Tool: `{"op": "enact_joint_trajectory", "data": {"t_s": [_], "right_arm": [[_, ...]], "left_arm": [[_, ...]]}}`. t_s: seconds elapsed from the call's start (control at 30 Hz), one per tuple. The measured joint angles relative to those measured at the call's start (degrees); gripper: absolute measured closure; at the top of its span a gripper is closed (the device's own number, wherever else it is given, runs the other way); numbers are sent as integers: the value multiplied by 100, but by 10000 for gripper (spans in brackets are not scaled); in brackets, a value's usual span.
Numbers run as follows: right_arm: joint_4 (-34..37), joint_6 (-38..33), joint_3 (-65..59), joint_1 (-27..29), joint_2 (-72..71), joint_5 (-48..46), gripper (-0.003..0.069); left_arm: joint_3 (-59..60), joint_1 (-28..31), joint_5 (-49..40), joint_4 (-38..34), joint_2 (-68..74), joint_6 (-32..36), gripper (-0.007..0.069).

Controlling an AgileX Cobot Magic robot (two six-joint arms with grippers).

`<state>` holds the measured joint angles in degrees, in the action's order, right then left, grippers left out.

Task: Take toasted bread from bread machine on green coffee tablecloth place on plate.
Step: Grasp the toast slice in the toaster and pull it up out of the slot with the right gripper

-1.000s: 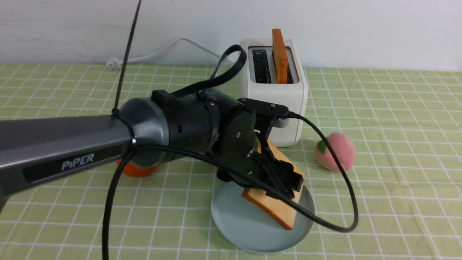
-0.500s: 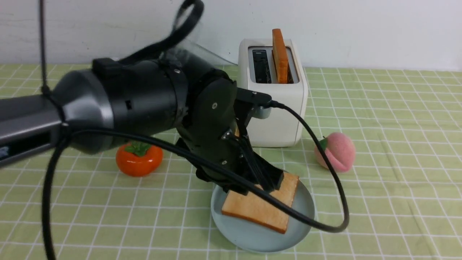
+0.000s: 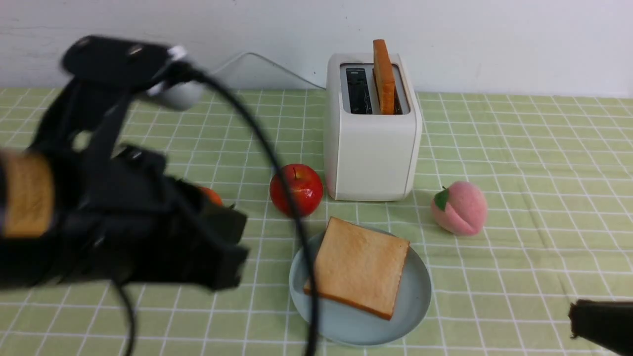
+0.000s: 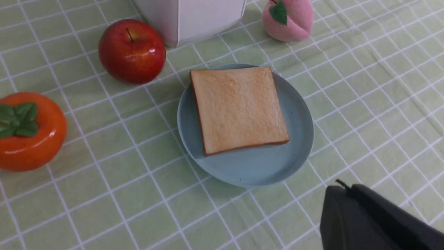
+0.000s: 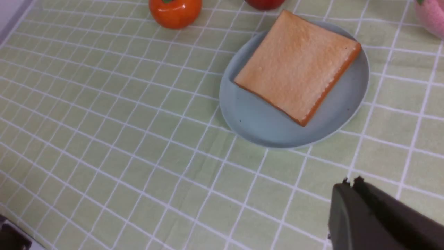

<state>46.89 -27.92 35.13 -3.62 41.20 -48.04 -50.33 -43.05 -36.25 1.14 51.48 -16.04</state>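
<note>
One slice of toasted bread (image 3: 358,267) lies flat on the pale blue-green plate (image 3: 346,326), in front of the white bread machine (image 3: 371,153). A second slice (image 3: 383,74) stands upright in the machine's right slot; the left slot is empty. The green checked tablecloth (image 3: 519,173) covers the table. My left gripper (image 3: 240,242) is blurred, off to the left of the plate, shut and empty. My right gripper (image 3: 573,316) is at the front right, shut and empty. The left wrist view shows the toast (image 4: 239,109) and plate (image 4: 256,170). The right wrist view shows them too (image 5: 298,64).
A red apple (image 3: 295,189) sits left of the bread machine's base. A pink peach (image 3: 460,207) lies to its right. An orange persimmon (image 4: 27,132) is left of the apple, mostly hidden by my left arm in the front view. The white cord (image 3: 267,62) runs behind the machine.
My left gripper laid the toast flat on the plate, let go of it, and has pulled back fast to the left. The apple now shows. My right gripper has come into view at the front right.
</note>
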Motion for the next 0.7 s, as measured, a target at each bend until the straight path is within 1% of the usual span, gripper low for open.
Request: {"op": "enact_joint_trajectory", "data": {"t_s": [0.13, 0.2, 0.23, 0.27, 0.3, 0.33, 0.37, 0.4, 0.47, 0.5, 0.53, 0.57, 0.6, 0.63, 0.7], "right_arm": [[557, -681, 461, -190, 981, 203, 657], [670, -918, 978, -455, 1603, 441, 657], [670, -931, 1030, -483, 1731, 470, 657], [601, -988, 1549, -770, 2249, 757, 657], [515, -999, 1802, -905, 2574, 886, 657], [488, -1005, 1868, -938, 2639, 920, 656], [265, -1004, 2404, -1148, 3088, 1163, 650], [122, -1004, 2614, -1245, 3339, 1247, 644], [-300, -833, 3387, -1374, 3947, 1446, 606], [-516, -657, 3812, -1387, 4352, 1498, 571], [-589, -589, 3954, -1387, 4409, 1518, 564], [-835, -345, 4437, -1387, 4794, 1584, 499], [-872, -308, 4504, -1387, 4900, 1591, 489], [-1137, -8, 5019, -1387, 5319, 1677, 405], [-1358, 313, 5534, -1387, 5720, 1760, 310]], "left_arm": [[1151, 0, 571, -58, -1362, 0, 638], [1851, -5, 993, -62, -2245, 0, 638], [1911, -5, 993, -55, -2323, 0, 638], [2381, -5, 1332, 15, -2936, 0, 638], [2656, -5, 1501, 83, -3289, 0, 638], [2708, -5, 1533, 83, -3356, 0, 638], [3099, -5, 1731, 208, -3836, -5, 638], [3227, -5, 1808, 280, -3984, -5, 638], [3609, -5, 2011, 619, -4369, -5, 638], [3755, -5, 2077, 877, -4483, -5, 638], [3755, -5, 2087, 910, -4483, -5, 638], [3828, -5, 2173, 1191, -4515, -5, 638], [3833, -5, 2183, 1221, -4515, -5, 638], [3841, -5, 2268, 1388, -4515, -5, 638], [3840, -5, 2335, 1468, -4510, -5, 638]]}}
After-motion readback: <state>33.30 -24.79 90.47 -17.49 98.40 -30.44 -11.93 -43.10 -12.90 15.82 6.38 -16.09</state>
